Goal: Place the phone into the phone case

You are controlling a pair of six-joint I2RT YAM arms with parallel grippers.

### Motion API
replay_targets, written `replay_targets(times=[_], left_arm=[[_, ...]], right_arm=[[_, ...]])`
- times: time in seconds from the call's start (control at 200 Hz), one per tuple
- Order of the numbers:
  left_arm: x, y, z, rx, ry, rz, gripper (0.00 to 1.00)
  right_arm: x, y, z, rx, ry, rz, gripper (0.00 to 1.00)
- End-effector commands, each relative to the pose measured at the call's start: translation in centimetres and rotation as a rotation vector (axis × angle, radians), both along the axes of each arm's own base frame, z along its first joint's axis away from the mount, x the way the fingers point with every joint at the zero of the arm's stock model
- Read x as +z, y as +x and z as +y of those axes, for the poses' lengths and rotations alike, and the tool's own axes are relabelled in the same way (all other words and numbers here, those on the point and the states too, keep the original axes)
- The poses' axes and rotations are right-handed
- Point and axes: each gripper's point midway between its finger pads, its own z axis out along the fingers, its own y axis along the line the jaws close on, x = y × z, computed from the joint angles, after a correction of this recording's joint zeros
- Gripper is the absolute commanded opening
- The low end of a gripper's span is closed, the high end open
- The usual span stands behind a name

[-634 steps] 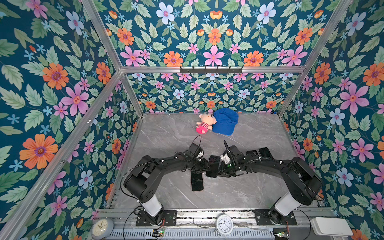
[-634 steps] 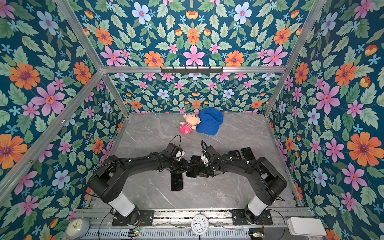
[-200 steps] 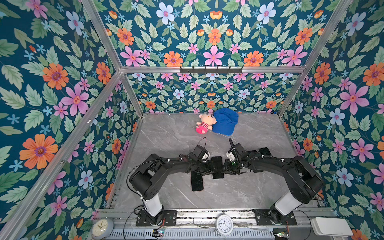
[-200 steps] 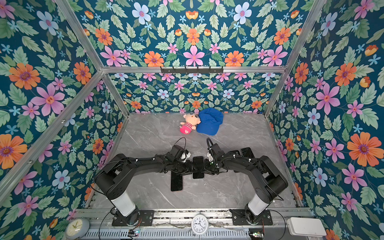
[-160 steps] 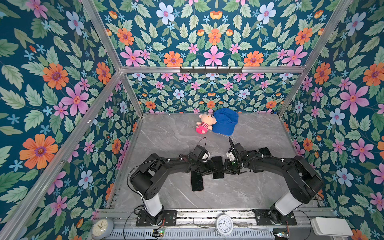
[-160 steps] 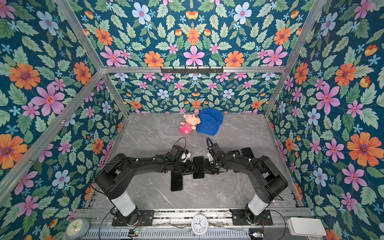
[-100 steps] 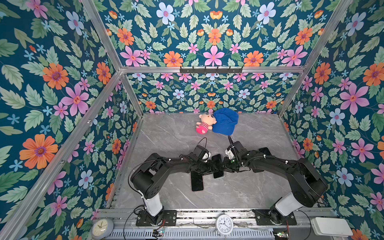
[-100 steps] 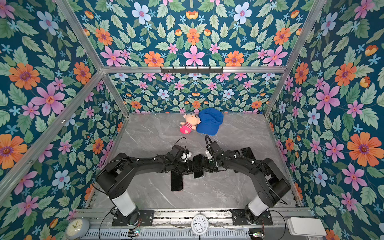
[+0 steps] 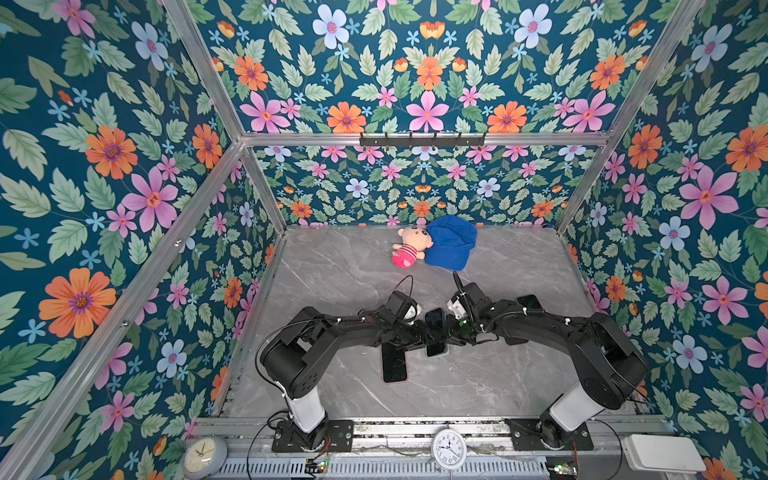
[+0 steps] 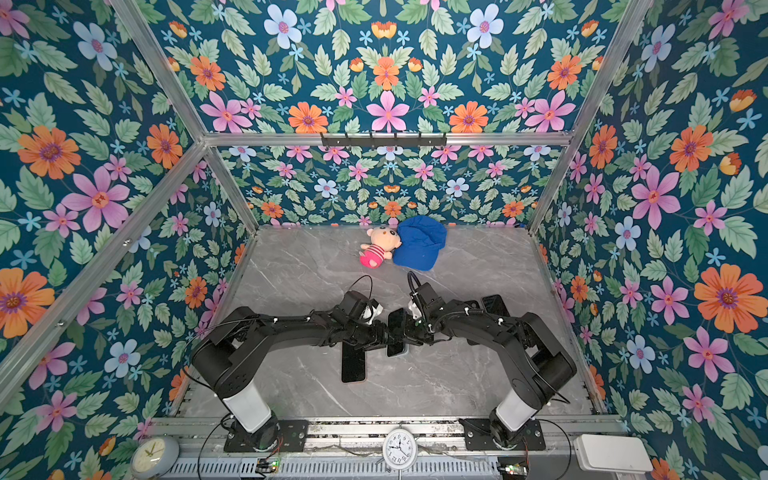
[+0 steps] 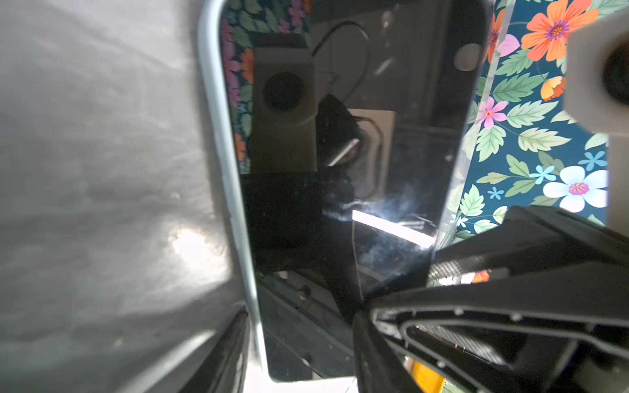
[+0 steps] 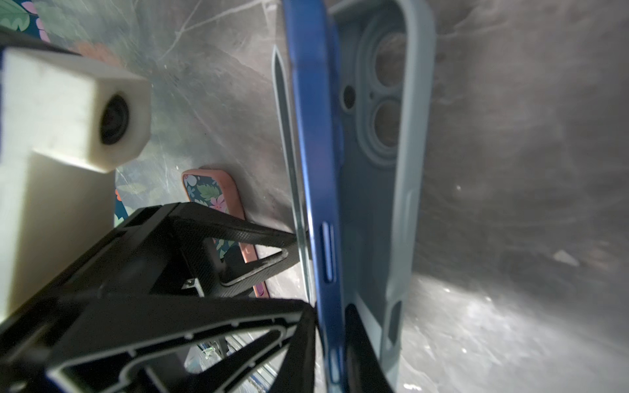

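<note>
Floral wallpaper (image 9: 124, 166) covers the walls around a grey marble worktop (image 9: 353, 274). At its back a plush doll (image 9: 409, 249) lies touching a blue cap (image 9: 451, 245). Both arms reach to the middle of the worktop and meet there. Between them, in both top views, the phone (image 9: 435, 328) (image 10: 397, 328) is held above the surface, tilted, with its dark screen upward. The left claw (image 9: 419, 334) is part open at the phone. In the left wrist view one finger sits at a long edge and the other in front of the glossy screen (image 11: 340, 204). The right claw (image 9: 453, 332) is closed on the phone. In the right wrist view the claw (image 12: 328, 316) pinches the blue phone by its edge. The camera opening of the case is visible. The thin pale edge just beside the phone is a side wall of the case, and the phone is not inside the case. Fingers of the left claw (image 12: 258, 245) touch this edge. A second phone (image 9: 394, 363) lies flat on the worktop under the left arm. In the right wrist view it shows a pink rim (image 12: 218, 197). Some dark flat items (image 9: 528, 300) lie beside the right arm, too small to identify.
</note>
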Motion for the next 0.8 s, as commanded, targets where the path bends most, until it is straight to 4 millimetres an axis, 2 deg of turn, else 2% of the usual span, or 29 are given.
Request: replay_targets(times=[0.0, 0.195, 0.29, 0.41, 0.51, 0.64, 0.795], left_arm=[[-1.6, -0.6, 1.4, 0.019, 0.087, 0.029, 0.51], [-1.3, -0.5, 1.6, 0.028, 0.086, 0.017, 0.51], [-0.4, -0.2, 1.6, 0.032, 0.079, -0.005, 0.51], [2.0, 1.3, 2.0, 0.042, 0.032, -0.064, 0.53], [4.7, 3.6, 2.8, 0.056, -0.027, -0.127, 0.57], [7.6, 6.1, 3.4, 0.049, -0.127, -0.197, 0.64], [10.0, 7.2, 2.7, 0.006, -0.306, -0.23, 0.76]], right_arm=[[0.4, 0.5, 0.5, -0.009, 0.016, -0.011, 0.11], [0.7, 0.6, 0.6, 0.027, 0.0, -0.018, 0.05], [1.2, 0.7, 0.2, 0.057, -0.017, -0.034, 0.02], [2.2, 1.1, -0.8, 0.1, -0.007, -0.061, 0.01], [3.3, 1.4, -1.1, 0.151, 0.051, -0.087, 0.0], [4.9, 1.0, -0.4, 0.249, 0.162, -0.105, 0.0], [7.1, -0.5, 0.6, 0.367, 0.276, -0.153, 0.0]])
